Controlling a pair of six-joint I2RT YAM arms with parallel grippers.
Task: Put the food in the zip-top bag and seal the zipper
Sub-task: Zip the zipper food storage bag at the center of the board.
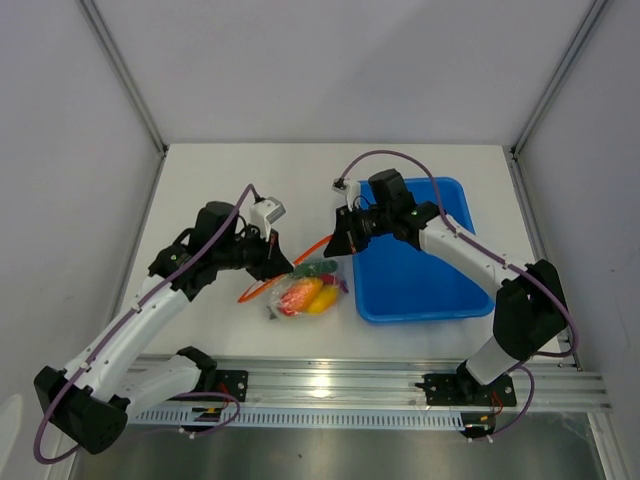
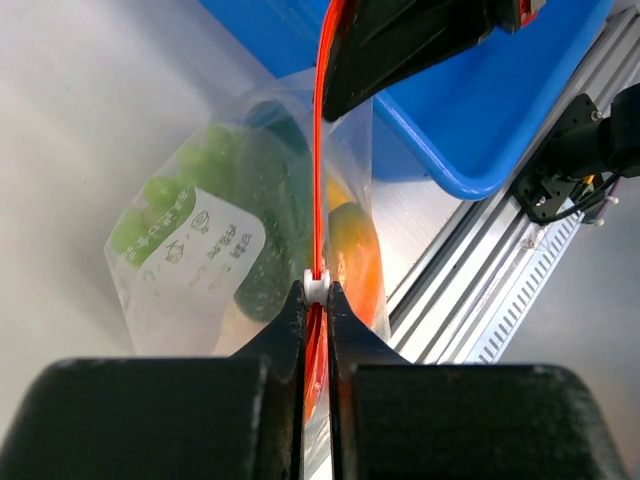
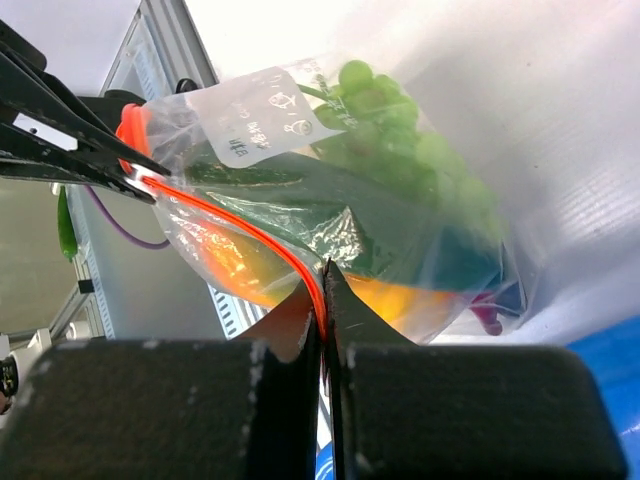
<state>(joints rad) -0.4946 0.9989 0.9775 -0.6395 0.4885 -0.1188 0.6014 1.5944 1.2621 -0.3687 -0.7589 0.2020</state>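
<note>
Label (image 2: 205, 245) on bag (image 2: 250, 150), wrist views only

Seen from above: a white counter (image 1: 230, 190) carries a blue tray (image 1: 440, 290). Just left of the tray lies a clear zip-top bag (image 1: 276, 306) holding red, yellow and green food (image 1: 298, 296). Its red-orange zipper (image 1: 255, 291) slants up toward the tray. The right hand (image 1: 338, 243) meets the strip beside the tray, and the left hand (image 1: 278, 266) meets it farther left.
</note>
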